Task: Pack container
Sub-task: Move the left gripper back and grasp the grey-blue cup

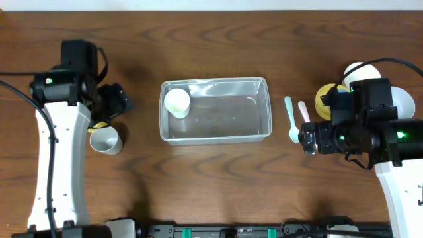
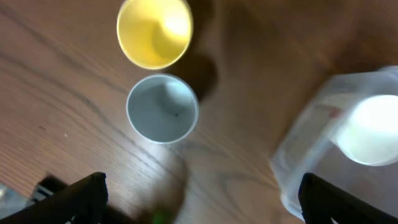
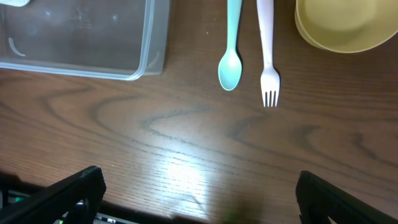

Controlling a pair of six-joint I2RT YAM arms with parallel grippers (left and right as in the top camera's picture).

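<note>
— Left gripper (image 2: 202, 199) and right gripper (image 3: 202, 193)?
— Black fingers spread wide, holding nothing.
— Container (image 1: 228, 116)?
— Clear plastic, rounded corners, mid-table; a cream cup (image 1: 177, 103) stands inside its left end.

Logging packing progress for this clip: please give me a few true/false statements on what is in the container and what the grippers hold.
1. A whitish cup stands inside the container, at the end nearer the left arm. True.
2. The teal spoon lies inside the container. False: it lies on the table outside it, beside the pink fork.
3. The left gripper and the right gripper are both open and empty. True.
4. The left gripper holds the yellow cup. False: it stands on the table next to the pale blue cup.
</note>
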